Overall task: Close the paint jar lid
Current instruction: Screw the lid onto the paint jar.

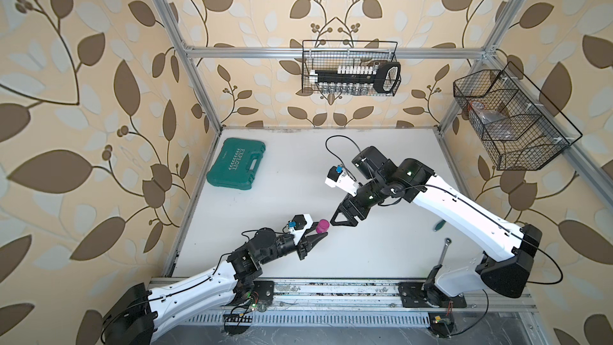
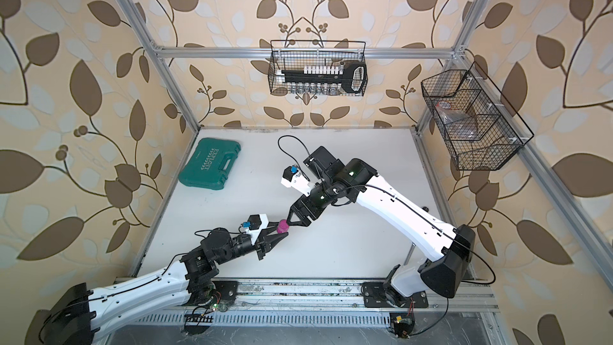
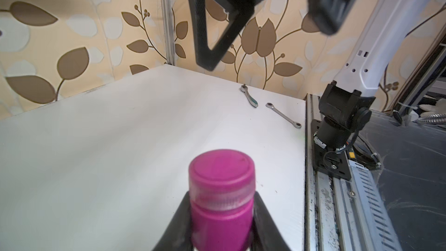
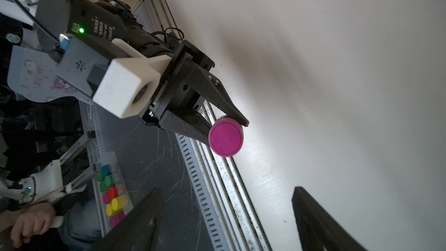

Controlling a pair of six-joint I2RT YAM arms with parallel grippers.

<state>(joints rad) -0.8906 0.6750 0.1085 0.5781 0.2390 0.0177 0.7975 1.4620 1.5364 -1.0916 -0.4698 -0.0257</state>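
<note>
The left hand (image 1: 321, 231) is pinching the paint jar (image 3: 222, 220) by its darker lower body, one finger on each side. It is holding the jar straight up near the front middle of the white tabletop (image 1: 282, 177). The bottom of the jar is not touching the tabletop. The lid (image 3: 221, 167) is sitting flat on top of the jar, and it is not looking tilted. If it is screwed on tight is not something the pictures are telling. The right hand (image 4: 226, 191) is spread wide and is holding nothing. It is hanging just beside the jar and a bit higher, on the side away from the left arm, and it is not touching the lid. The right wrist view is looking down at a slant at the round top of the lid, so the right hand is pointing at a slant to the jar's up-and-down line. The lid is lying right ahead of the gap between its two fingers. So the right hand is the one free to work on the lid, while the left hand is busy keeping the jar steady. To twist the lid tighter, the right hand would likely need to come down over it and squeeze its rim.
</note>
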